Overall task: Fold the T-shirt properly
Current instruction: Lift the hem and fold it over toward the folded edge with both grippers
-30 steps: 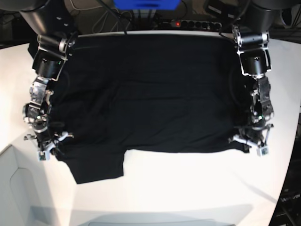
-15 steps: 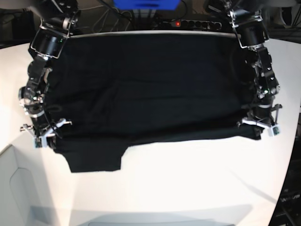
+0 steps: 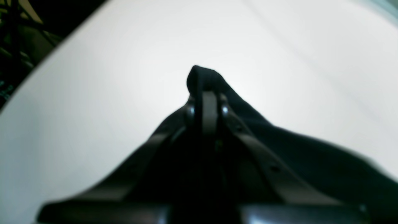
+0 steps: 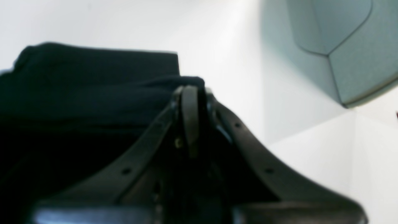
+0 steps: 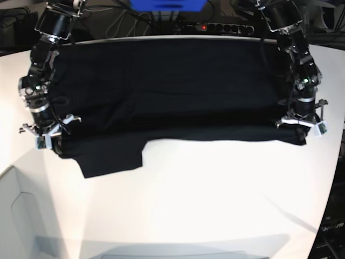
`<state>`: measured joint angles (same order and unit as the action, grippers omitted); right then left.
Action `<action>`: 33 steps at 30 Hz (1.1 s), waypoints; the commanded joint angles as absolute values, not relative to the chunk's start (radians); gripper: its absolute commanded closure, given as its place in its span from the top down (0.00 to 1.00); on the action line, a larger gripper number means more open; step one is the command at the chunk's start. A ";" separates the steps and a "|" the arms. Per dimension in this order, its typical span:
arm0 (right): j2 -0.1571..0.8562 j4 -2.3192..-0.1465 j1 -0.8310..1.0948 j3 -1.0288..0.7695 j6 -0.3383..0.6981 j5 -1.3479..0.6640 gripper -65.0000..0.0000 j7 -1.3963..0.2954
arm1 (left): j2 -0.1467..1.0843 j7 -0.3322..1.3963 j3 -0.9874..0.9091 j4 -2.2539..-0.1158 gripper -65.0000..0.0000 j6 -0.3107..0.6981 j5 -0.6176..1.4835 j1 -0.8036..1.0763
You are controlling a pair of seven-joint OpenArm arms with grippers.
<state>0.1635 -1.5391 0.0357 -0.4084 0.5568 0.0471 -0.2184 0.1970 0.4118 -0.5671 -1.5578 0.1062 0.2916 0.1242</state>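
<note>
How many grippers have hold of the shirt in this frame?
2. The left gripper is shut on the T-shirt at its near edge on the base view's right; the right gripper pinches the near edge on that view's left, beside the sleeve.

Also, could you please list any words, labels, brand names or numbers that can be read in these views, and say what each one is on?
None: no text can be read in any view.
The T-shirt shows only plain black cloth; no print or label is visible.
The blue object at the table's far edge shows no lettering.
Both wrist views are blurred and show no markings.
</note>
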 commanded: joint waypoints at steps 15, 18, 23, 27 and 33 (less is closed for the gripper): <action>0.171 -1.732 0.165 -0.458 0.561 0.033 0.00 -0.185 | 0.188 0.375 -0.576 -1.751 0.00 0.105 0.294 0.237; 0.176 -1.730 0.205 -0.458 0.561 0.033 0.00 -0.185 | 0.180 0.374 -0.576 -1.751 0.00 0.105 0.294 0.263; 0.176 -1.728 0.262 -0.458 0.561 0.033 0.00 -0.185 | 0.163 0.374 -0.618 -1.748 0.00 0.105 0.294 0.294; 0.176 -1.704 0.285 -0.458 0.561 0.033 0.00 -0.183 | 0.143 0.374 -0.668 -1.741 0.00 0.105 0.294 0.308; 0.194 -1.604 0.278 -0.456 0.561 0.033 0.00 -0.183 | 0.143 0.374 -0.667 -1.738 0.00 0.105 0.294 0.325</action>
<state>0.1745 -1.5875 0.2836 -0.4503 0.5602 0.0437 -0.2089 0.1299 0.4046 -0.6605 -1.7218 0.1089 0.2951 0.3267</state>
